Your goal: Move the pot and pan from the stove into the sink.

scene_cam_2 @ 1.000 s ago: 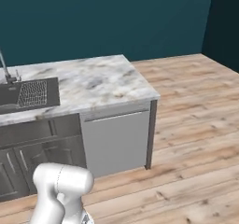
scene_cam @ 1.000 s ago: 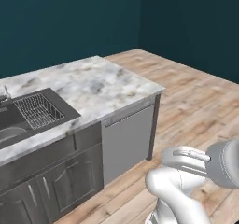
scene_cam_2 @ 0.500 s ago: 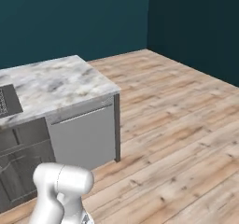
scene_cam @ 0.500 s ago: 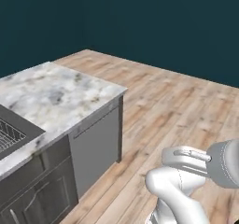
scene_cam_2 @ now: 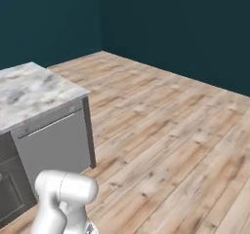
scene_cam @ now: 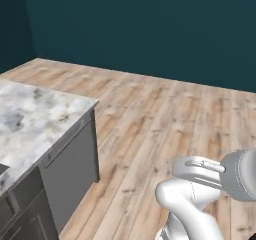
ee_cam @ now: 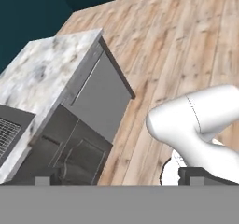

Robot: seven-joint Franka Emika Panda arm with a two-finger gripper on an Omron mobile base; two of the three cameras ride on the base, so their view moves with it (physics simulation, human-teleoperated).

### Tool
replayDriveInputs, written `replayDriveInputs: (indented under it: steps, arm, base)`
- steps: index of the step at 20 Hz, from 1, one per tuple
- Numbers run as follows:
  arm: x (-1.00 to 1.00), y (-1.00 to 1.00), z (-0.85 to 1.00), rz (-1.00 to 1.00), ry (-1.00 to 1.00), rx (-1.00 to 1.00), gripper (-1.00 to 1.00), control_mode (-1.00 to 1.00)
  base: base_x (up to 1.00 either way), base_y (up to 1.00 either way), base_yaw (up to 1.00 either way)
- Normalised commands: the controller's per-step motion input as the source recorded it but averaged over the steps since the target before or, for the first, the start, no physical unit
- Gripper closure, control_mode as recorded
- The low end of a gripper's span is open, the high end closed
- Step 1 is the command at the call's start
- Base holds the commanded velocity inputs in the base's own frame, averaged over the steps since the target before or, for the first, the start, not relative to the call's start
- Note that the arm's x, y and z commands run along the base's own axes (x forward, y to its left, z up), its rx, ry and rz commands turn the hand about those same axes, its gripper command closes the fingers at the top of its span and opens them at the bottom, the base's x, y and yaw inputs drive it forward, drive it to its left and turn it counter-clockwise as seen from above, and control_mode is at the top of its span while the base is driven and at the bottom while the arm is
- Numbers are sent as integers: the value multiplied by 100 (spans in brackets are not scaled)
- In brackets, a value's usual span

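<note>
The pincer [ee_cam: 119, 178] is spread wide and empty, its two dark tips at the bottom edge of the hand view, looking down past the marble tabletop [ee_cam: 46, 64] and the grey cabinet fronts. A corner of the sink [ee_cam: 9, 125], with its wire rack, sits at the far left edge of that frame, so the sink lies off to the left of the pincer. Pot, pan and stove can't be placed from here; my guess is the base must keep turning right, away from the tabletop [scene_cam: 30, 114] before any reach.
</note>
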Motion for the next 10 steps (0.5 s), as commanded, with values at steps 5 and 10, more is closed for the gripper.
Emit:
replayDriveInputs:
  steps: [5,10]
  arm:
    - [0,0,0,0,0,0,-100,100]
    - [0,0,0,0,0,0,-100,100]
  base:
    - [14,-23,-42]
    - [13,-22,-43]
